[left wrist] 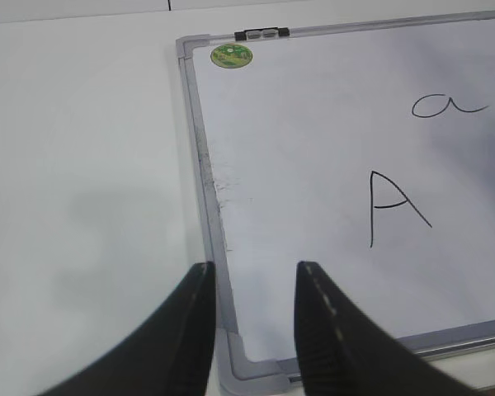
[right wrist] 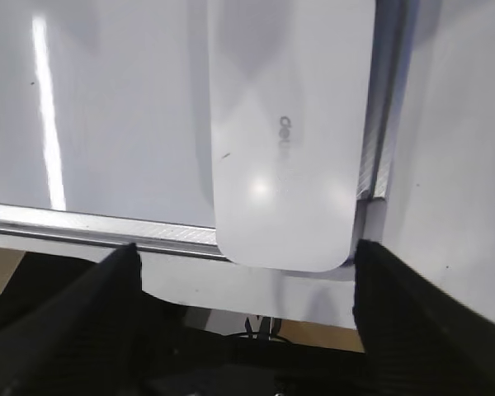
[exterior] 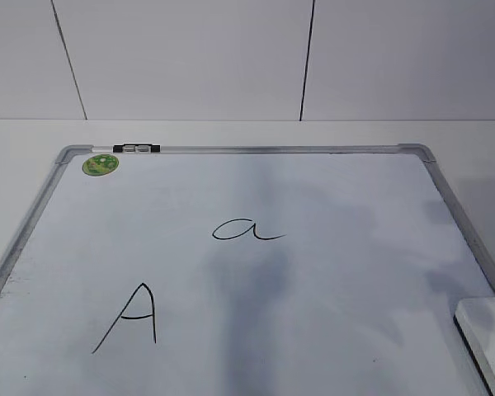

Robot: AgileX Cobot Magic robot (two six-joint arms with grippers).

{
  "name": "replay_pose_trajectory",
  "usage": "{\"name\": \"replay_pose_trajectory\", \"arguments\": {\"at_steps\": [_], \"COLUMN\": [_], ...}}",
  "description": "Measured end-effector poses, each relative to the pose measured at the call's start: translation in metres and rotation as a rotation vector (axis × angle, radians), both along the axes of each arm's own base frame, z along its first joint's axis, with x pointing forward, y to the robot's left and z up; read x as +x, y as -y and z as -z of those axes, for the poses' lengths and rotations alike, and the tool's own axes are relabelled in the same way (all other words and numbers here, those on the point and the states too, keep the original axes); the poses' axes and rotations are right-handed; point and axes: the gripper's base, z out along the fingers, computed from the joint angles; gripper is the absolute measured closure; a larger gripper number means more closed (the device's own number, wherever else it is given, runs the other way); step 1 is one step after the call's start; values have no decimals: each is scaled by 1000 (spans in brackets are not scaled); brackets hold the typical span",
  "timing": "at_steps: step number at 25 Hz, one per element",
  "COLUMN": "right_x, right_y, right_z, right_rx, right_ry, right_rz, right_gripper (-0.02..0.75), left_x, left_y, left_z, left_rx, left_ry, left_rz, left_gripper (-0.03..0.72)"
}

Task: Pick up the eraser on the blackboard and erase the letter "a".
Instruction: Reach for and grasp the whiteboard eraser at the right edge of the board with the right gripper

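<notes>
The blackboard (exterior: 330, 289) is a white dry-erase board with a grey frame and a round green sticker (exterior: 100, 165). The cursive letter "a" (exterior: 246, 230) is at its middle and also shows in the left wrist view (left wrist: 447, 106). The white eraser (exterior: 488, 330) lies at the board's near right corner, partly cut off. In the right wrist view the eraser (right wrist: 289, 132) lies along the right frame, its near end between my open right gripper's (right wrist: 246, 264) fingers. My left gripper (left wrist: 252, 285) is open and empty above the board's near left corner.
A larger capital "A" (exterior: 132, 318) is drawn at the board's near left. A small black-and-clear clip (exterior: 136, 148) sits on the far frame. The white table (left wrist: 82, 165) surrounds the board. Its front edge (right wrist: 256, 309) lies just below the eraser's near end.
</notes>
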Motion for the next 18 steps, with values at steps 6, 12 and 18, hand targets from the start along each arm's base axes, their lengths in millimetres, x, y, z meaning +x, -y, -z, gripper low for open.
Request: {"name": "replay_pose_trajectory", "arguments": {"at_steps": [6, 12, 18], "right_x": [-2, 0, 2], "right_y": [-13, -12, -10], "right_z": [0, 0, 0], "right_rx": [-60, -81, -106], "right_ry": [15, 30, 51], "right_rz": [-24, -3, 3], "right_gripper": [107, 115, 116], "left_x": [0, 0, 0], "left_y": [0, 0, 0], "left_z": [0, 0, 0], "left_rx": [0, 0, 0], "left_ry": [0, 0, 0], "left_rz": [0, 0, 0], "left_gripper": [443, 443, 443]}}
